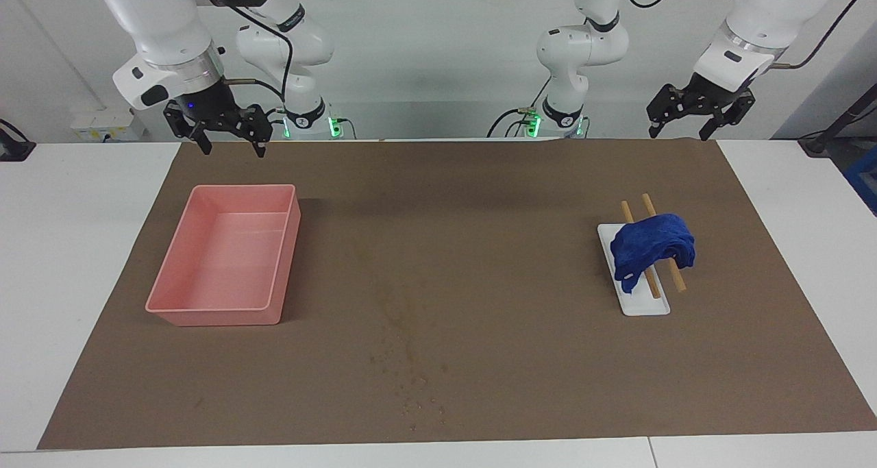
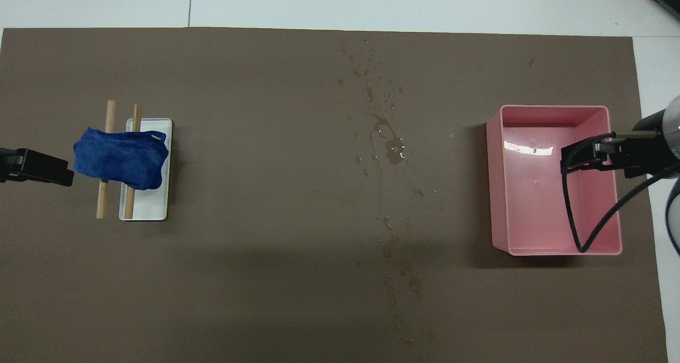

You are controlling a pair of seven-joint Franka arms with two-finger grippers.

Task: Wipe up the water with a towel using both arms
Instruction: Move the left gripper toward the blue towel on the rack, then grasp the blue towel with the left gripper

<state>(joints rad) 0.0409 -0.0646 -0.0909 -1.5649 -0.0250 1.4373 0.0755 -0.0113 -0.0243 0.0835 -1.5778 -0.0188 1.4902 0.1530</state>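
One blue towel lies draped over two wooden sticks, and these rest across one small white tray. The tray stands on the brown mat toward the left arm's end of the table, about midway between the mat's two long edges. The water is many small drops and streaks, in one loose band across the middle of the mat, running from the long edge nearest the robots to the long edge farthest from them. One pink tray stands on the mat toward the right arm's end.

Two arms wait, both raised. The left gripper hangs over the mat at its own end, fingers spread wide, holding nothing. The right gripper hangs high above the pink tray, also wide and empty.
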